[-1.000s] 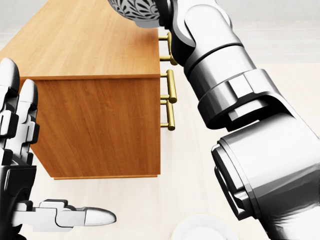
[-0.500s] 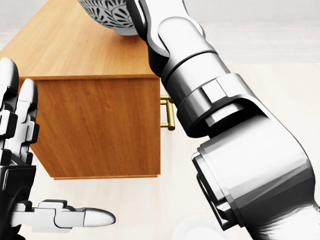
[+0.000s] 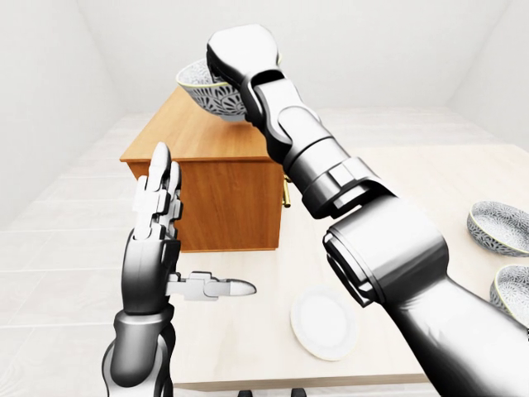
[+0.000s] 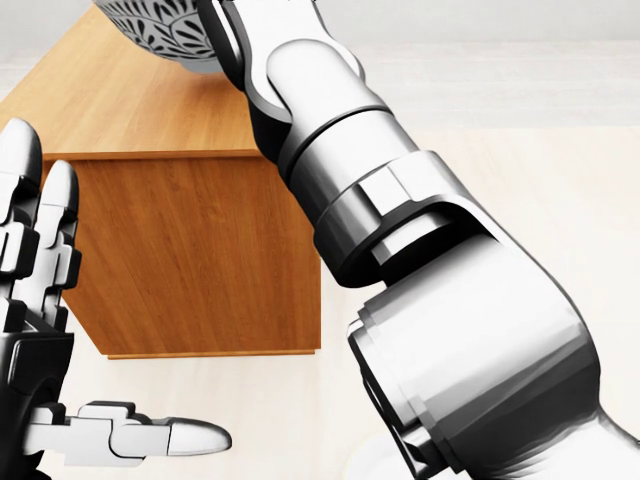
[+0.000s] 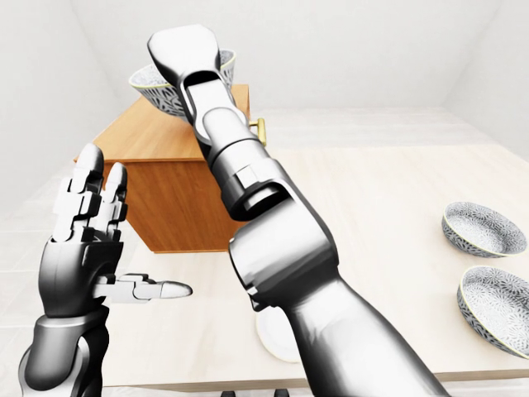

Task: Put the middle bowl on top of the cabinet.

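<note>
The middle bowl [image 3: 201, 89], dark with a white leaf pattern and a pale rim, hangs in the air over the top of the wooden cabinet [image 3: 221, 207], near that top's far right part. My right hand [image 3: 240, 51] holds it by its right side; the back of the hand hides the fingers. In the head view the bowl [image 4: 160, 30] is cut off by the upper edge. My left hand [image 3: 198, 227] is raised at the left, apart from the cabinet, open with fingers up and thumb pointing right, holding nothing.
The cabinet stands on a pale table [image 3: 413, 182]. Two more patterned bowls [image 5: 483, 229] [image 5: 496, 299] sit at the table's right edge. A white plate [image 3: 324, 322] lies near the lower edge. A brass drawer handle [image 5: 259, 128] juts from the cabinet's right face.
My right arm has swung left in the head view, carrying the bowl further over the cabinet top and now covering the drawer handles. The left hand has not moved.
</note>
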Controlling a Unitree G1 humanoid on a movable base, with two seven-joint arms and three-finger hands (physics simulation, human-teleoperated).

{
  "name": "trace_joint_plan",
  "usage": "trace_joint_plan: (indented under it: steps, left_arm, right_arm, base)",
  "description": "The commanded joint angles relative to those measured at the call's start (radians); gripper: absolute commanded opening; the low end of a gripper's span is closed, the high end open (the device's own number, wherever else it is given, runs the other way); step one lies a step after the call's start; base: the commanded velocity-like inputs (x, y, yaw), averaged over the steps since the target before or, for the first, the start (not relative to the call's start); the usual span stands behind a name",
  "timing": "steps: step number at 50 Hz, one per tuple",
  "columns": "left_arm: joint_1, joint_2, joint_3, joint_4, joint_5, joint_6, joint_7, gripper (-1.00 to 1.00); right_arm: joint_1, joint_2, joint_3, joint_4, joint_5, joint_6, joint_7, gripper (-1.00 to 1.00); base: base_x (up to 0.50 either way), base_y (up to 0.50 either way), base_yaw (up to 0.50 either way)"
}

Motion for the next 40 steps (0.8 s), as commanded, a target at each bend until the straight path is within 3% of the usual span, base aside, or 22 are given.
trace_joint_plan:
  steps: [1, 6, 8, 26, 30, 31, 32, 33, 36, 40]
  left_arm:
    - [-0.008, -0.003, 0.024, 0.005, -0.014, 0.000, 0.010, 1.00]
    - [-0.011, -0.004, 0.029, 0.010, -0.018, 0.000, 0.009, 1.00]
    - [-0.011, -0.005, 0.030, 0.006, -0.020, 0.000, 0.009, 1.00]
    - [-0.011, -0.005, 0.032, 0.006, -0.018, 0.000, 0.010, 1.00]
    - [-0.015, -0.002, 0.025, 0.011, -0.009, 0.000, 0.011, 1.00]
    - [-0.016, 0.000, 0.023, 0.010, -0.006, 0.000, 0.010, 1.00]
    - [-0.017, 0.000, 0.023, 0.012, -0.006, 0.000, 0.010, 1.00]
    - [-0.018, 0.000, 0.023, 0.013, -0.004, 0.000, 0.011, 1.00]
    - [-0.016, 0.001, 0.016, 0.023, 0.000, 0.000, 0.009, 1.00]
    - [-0.015, 0.000, 0.013, 0.024, 0.002, 0.000, 0.008, 1.00]
  right_arm:
    - [-0.033, 0.048, 0.014, 0.018, 0.012, -0.021, -0.048, -1.00]
    - [-0.045, 0.055, 0.014, 0.023, 0.011, -0.033, -0.048, -1.00]
    - [-0.032, 0.054, 0.021, 0.020, 0.000, -0.018, -0.038, -1.00]
    - [-0.031, 0.057, 0.012, 0.026, -0.002, -0.012, -0.044, -1.00]
    - [-0.035, 0.051, 0.027, 0.029, -0.026, -0.022, -0.088, -1.00]
    - [-0.016, 0.053, 0.015, 0.027, -0.018, 0.004, -0.117, -1.00]
    - [-0.005, 0.048, 0.008, 0.027, -0.015, 0.008, -0.150, -1.00]
    - [0.006, 0.039, 0.006, 0.028, -0.012, -0.022, -0.180, -1.00]
    - [0.015, 0.043, 0.018, 0.029, -0.035, 0.008, -0.232, -1.00]
    - [0.028, 0.041, 0.020, 0.052, -0.052, 0.008, -0.280, -1.00]
  base:
    - [0.00, 0.00, 0.00]
    - [0.00, 0.00, 0.00]
    - [0.00, 0.00, 0.00]
    - [0.00, 0.00, 0.00]
    - [0.00, 0.00, 0.00]
    - [0.00, 0.00, 0.00]
    - [0.00, 0.00, 0.00]
    - [0.00, 0.00, 0.00]
    - [0.00, 0.00, 0.00]
    - [0.00, 0.00, 0.00]
